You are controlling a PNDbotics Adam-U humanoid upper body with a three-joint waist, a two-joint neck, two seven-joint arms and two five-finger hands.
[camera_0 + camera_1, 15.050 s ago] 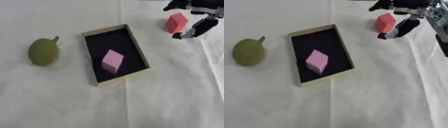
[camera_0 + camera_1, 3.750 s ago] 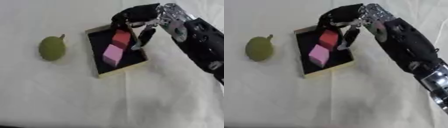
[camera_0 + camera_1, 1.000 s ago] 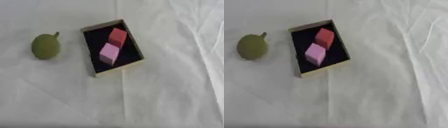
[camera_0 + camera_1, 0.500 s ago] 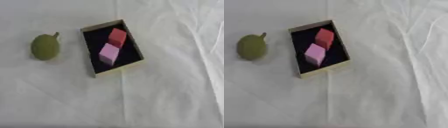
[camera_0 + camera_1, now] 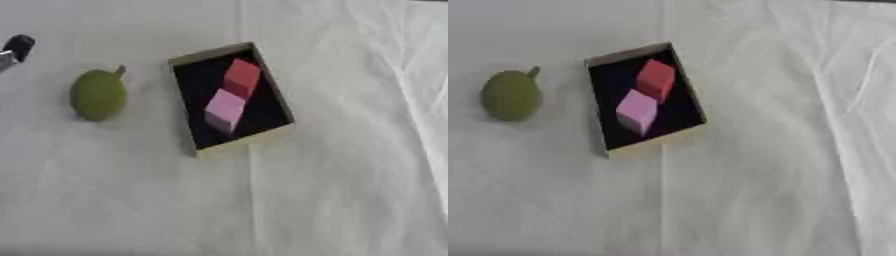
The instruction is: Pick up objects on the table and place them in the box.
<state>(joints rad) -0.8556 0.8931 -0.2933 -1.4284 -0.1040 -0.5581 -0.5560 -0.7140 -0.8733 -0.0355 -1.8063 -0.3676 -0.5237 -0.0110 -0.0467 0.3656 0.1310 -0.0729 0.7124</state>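
Observation:
A tan box (image 5: 246, 146) with a dark inside lies askew on the white cloth. Inside it a red block (image 5: 242, 77) lies at the far end and a pink block (image 5: 225, 107) sits just in front of it, the two touching. A green pear-shaped fruit (image 5: 98, 95) with a short stem rests on the cloth left of the box. A small black and silver part of my left hand (image 5: 17, 49) shows at the left edge of the left eye view, above and to the left of the fruit and apart from it. My right hand is out of sight.
The white cloth (image 5: 332, 190) covers the whole table, with creases running down the right side. Nothing else stands on it.
A tip of my left hand has come in at the left edge. My right arm, which was over the box, has gone; the red block lies in the box.

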